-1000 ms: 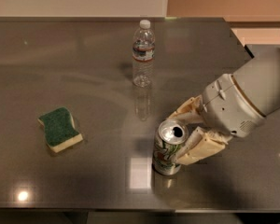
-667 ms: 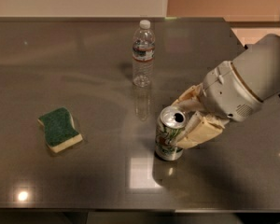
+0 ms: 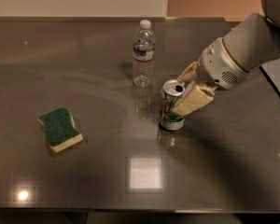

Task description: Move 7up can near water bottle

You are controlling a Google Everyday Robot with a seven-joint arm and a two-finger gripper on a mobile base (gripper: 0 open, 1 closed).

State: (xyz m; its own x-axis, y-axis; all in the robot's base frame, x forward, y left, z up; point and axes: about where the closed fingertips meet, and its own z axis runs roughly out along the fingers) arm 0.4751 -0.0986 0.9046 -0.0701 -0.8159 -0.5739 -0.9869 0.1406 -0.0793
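The 7up can [image 3: 171, 104] stands on the dark table, slightly tilted, its silver top with the drinking hole facing up. My gripper [image 3: 185, 93] comes in from the right and is shut on the can, with one beige finger [image 3: 192, 101] across its right side. The water bottle [image 3: 143, 53] stands upright behind and to the left of the can, about a can's width away. It is clear, with a white cap and a red-striped label band.
A green-and-yellow sponge [image 3: 59, 129] lies at the left front of the table [image 3: 84, 181]. The table's right edge runs close behind my arm [image 3: 245, 50]. A bright light reflection sits on the tabletop in front of the can.
My gripper has carried the can away from the front edge, back and slightly right toward the water bottle. The bottle and the sponge have not moved.
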